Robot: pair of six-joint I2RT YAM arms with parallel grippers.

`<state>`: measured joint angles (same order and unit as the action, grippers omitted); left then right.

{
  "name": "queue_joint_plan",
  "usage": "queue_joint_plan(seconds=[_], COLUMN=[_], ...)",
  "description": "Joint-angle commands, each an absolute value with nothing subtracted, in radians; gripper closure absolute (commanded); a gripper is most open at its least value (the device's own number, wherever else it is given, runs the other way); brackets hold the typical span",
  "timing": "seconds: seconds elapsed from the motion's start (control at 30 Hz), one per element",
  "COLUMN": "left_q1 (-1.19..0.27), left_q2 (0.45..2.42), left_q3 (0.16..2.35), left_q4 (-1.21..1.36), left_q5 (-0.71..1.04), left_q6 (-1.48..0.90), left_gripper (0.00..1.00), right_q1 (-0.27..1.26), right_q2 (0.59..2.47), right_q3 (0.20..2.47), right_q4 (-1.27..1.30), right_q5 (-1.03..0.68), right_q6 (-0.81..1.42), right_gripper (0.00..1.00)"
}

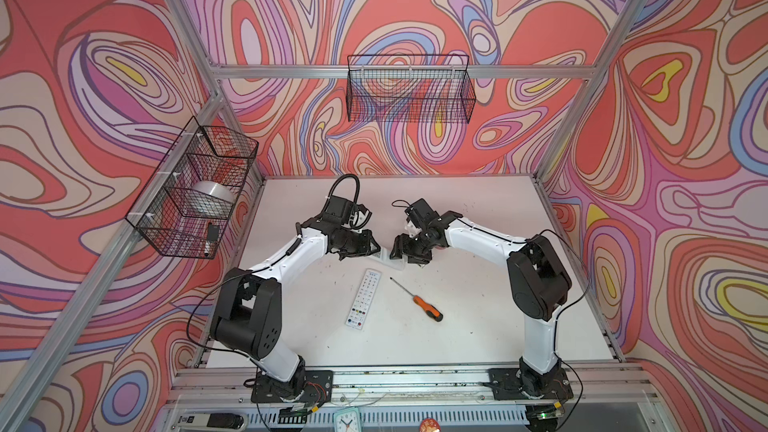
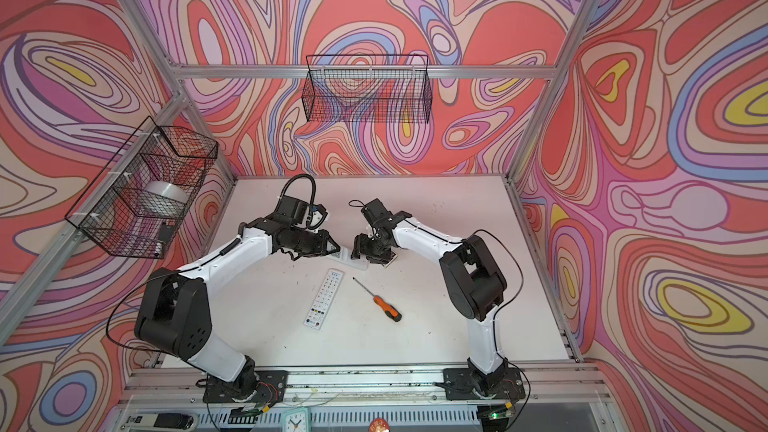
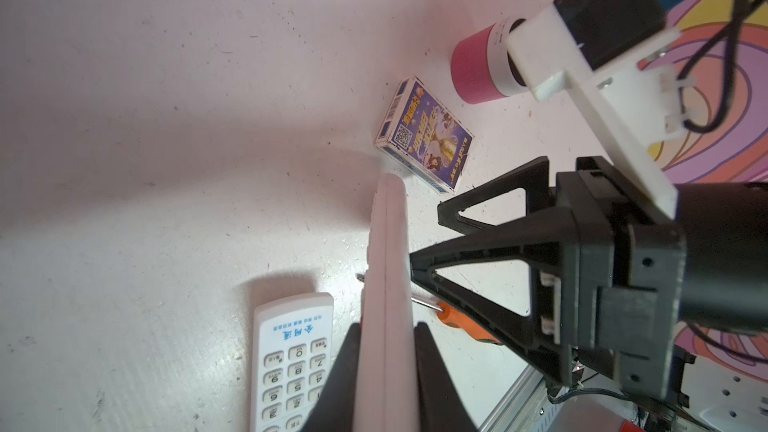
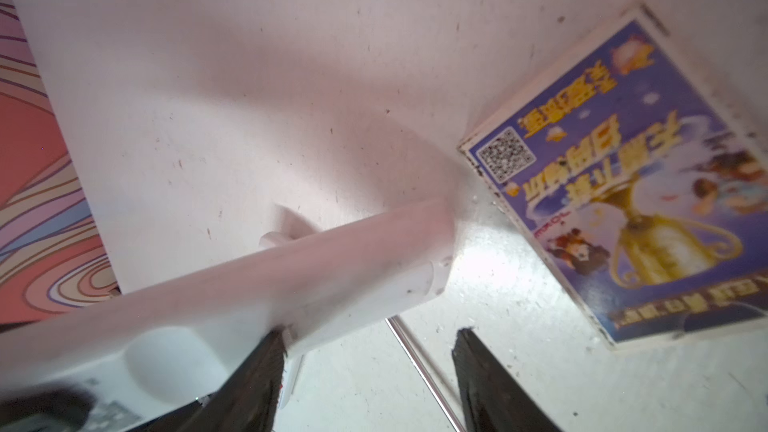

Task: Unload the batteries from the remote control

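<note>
Remote control [image 3: 388, 251], white, turned on edge, clamped between left fingers [image 3: 430, 367]; right fingers [image 4: 486, 376] spread apart, released, at its end.

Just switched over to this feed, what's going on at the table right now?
The left hand is shut on a white remote, holding it on edge over the table. The right hand stands open at that remote's free end, one finger close against its side, not gripping it. A second remote lies keys-up on the table with an orange-handled screwdriver beside it. No batteries are in view.
</note>
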<state>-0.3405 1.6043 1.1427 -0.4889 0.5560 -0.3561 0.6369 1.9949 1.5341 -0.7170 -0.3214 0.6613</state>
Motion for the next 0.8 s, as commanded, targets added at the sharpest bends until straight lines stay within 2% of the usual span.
queue_joint_plan(seconds=[0.0, 0.13, 0.27, 0.6, 0.7, 0.77], left_q1=[-0.377, -0.380, -0.396, -0.399, -0.399, -0.399], left_q2=[1.634, 1.628, 1.612, 1.561, 1.557, 1.560], left_q3=[1.125, 1.130, 1.162, 1.186, 1.177, 1.168], left_q4=[-0.514, -0.521, -0.589, -0.665, -0.649, -0.624], left_q5=[0.568, 0.540, 0.417, 0.213, 0.255, 0.310], left_q6=[-0.346, -0.348, -0.320, -0.307, -0.296, -0.295], left_gripper=[1.00, 1.00, 1.00, 1.00, 1.00, 1.00], right_q1=[0.675, 0.678, 0.678, 0.675, 0.671, 0.651], right_q2=[2.063, 2.088, 2.086, 2.012, 1.936, 1.886], right_q3=[1.584, 1.656, 1.711, 1.743, 1.668, 1.568], right_q4=[-0.852, -1.007, -1.129, -1.235, -1.107, -0.914], right_q5=[-0.224, -0.109, -0.006, 0.087, -0.031, -0.243], right_q6=[0.624, 0.613, 0.611, 0.615, 0.592, 0.622], right_gripper=[0.31, 0.29, 0.27, 0.23, 0.23, 0.22])
